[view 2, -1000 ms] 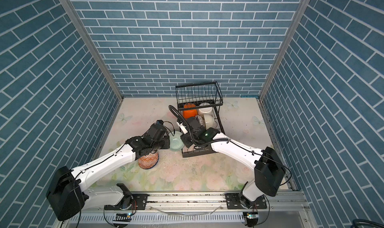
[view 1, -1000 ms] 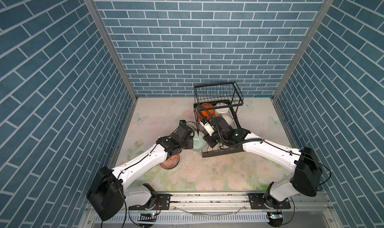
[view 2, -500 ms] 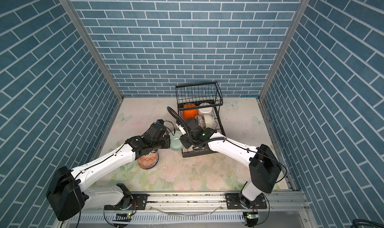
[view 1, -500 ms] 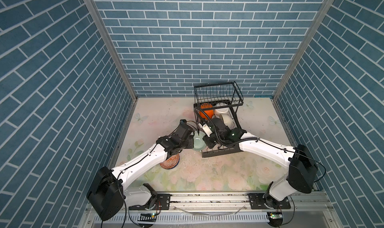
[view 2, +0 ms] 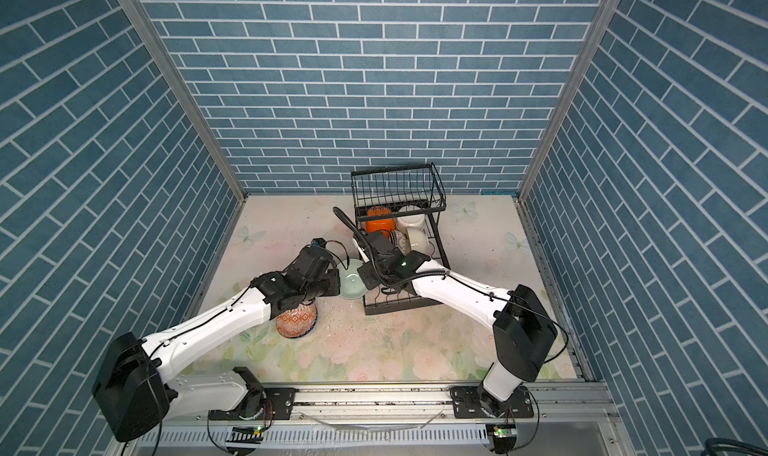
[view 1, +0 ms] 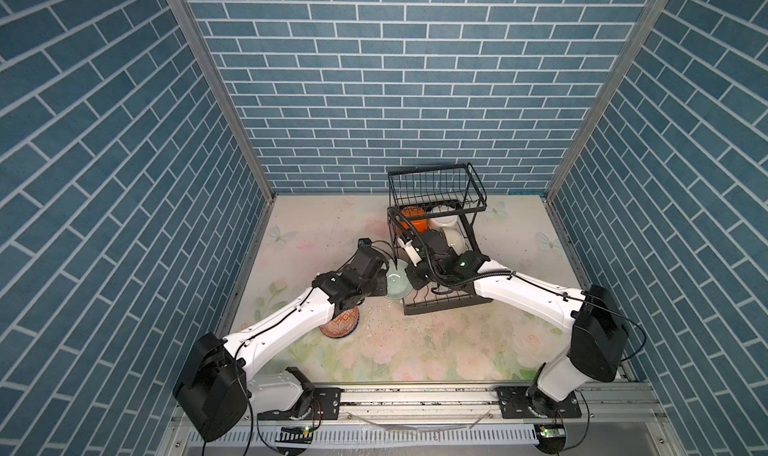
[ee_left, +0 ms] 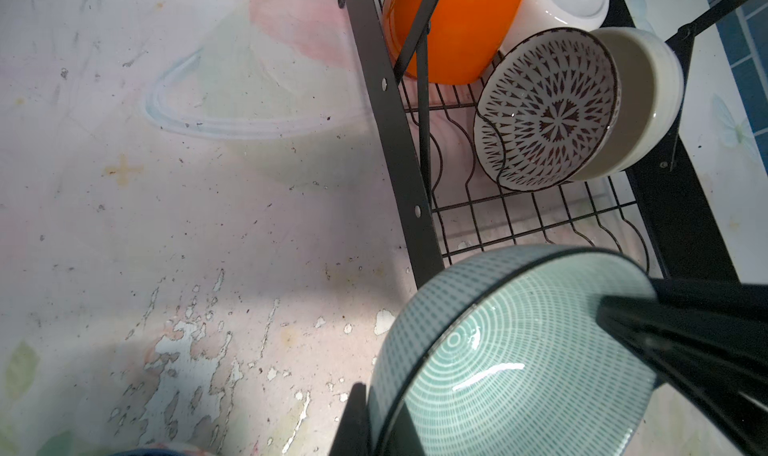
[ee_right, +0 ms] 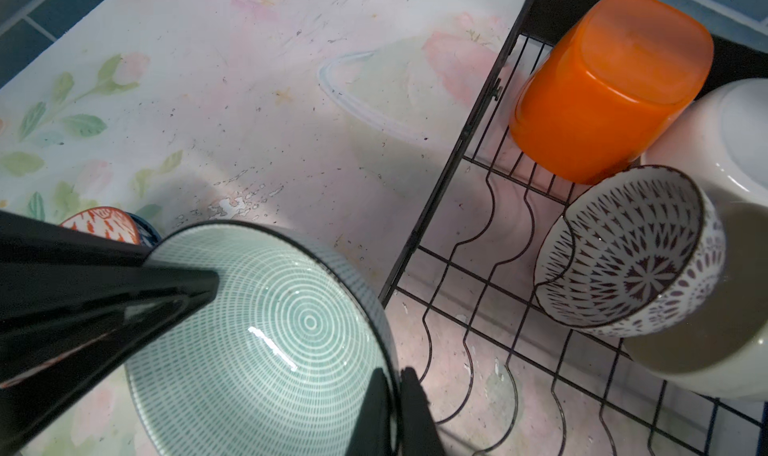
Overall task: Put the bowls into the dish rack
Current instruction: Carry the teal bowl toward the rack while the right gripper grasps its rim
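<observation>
Green bowl point(view 1: 397, 283) beside rack point(view 1: 436, 234): left gripper point(ee_left: 376, 416) and right gripper point(ee_right: 392, 412) both clamped on its rim

Blue brick walls point(view 1: 415, 80), worn floral tabletop point(view 1: 415, 350)

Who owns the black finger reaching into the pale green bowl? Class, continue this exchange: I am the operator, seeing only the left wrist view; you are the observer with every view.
Observer: The right gripper. In the right wrist view its jaws pinch the pale green bowl by its rim.
Operator: Is any other bowl left outside the rack?
Observer: One. An orange patterned bowl sits partly under the left arm in both top views.
Operator: Is the rack's top tier loaded?
Observer: No. The raised basket of the dish rack looks empty in both top views.
</observation>
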